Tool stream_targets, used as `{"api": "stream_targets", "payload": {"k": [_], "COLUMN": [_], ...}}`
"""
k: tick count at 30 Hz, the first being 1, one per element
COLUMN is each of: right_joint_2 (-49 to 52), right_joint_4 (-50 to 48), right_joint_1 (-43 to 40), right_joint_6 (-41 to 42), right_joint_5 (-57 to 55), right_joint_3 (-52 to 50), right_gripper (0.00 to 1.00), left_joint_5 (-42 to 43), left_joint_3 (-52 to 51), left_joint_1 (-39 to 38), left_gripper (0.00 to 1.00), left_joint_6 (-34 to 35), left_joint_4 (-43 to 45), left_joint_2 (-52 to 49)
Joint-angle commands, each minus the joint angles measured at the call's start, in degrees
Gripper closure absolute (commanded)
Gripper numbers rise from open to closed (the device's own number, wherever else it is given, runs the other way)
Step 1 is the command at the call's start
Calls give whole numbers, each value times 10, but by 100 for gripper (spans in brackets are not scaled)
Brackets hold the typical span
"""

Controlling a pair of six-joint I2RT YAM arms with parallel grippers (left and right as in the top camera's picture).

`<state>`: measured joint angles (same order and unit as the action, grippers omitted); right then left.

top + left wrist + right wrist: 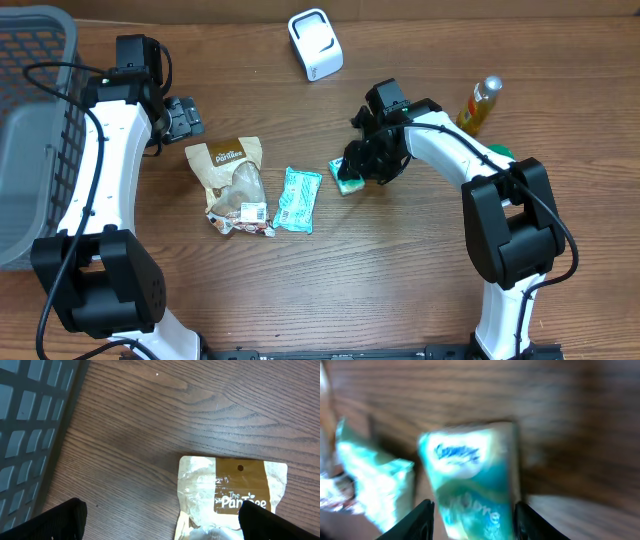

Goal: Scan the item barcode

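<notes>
Three packets, one scanner (315,43), one bottle (480,104), one basket (30,150) and two arms on a wooden table (400,290).
The right gripper (368,165) is half closed on the small green pack (346,181), just right of the teal packet (298,200) and brown snack bag (228,180). From above the arm covers most of the pack, and the wrist view is too blurred to read its print. The left gripper (183,117) hangs wide open and empty above the bag's top edge.
</notes>
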<state>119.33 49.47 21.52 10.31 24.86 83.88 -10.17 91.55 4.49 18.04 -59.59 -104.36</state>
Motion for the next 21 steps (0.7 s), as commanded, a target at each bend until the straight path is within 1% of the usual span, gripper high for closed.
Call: {"api": "stream_targets", "payload": {"k": [1,5,7,9,11,18,20,21], "right_joint_2": [2,2,2,2,2,3,3,4], "right_joint_4": [5,3,-2,-7,-10,-14,-14,-14], "right_joint_1": [4,4,2,2,2,2,2,2], "right_joint_6": [24,35,35,67,78,77,77,77], "right_joint_5": [55,45,14,-27,-29,-28,-28,-28], "right_joint_3": [-3,-3,-3,-3,-3,-3,-3,-3], "right_gripper": [51,52,55,55,56,56,57,59], "left_joint_5": [-7,-7,-7,-7,-7,-7,-7,-7], "left_joint_3": [5,5,5,5,5,5,5,5], "left_joint_1": [-4,-4,-4,-4,-4,-4,-4,-4], "left_gripper": [0,1,0,1,1,0,0,0], "left_joint_6": [-2,-2,-2,-2,-2,-2,-2,-2], "left_joint_4": [0,0,0,1,0,0,0,0], "left_joint_2": [10,10,10,10,10,10,10,10]}}
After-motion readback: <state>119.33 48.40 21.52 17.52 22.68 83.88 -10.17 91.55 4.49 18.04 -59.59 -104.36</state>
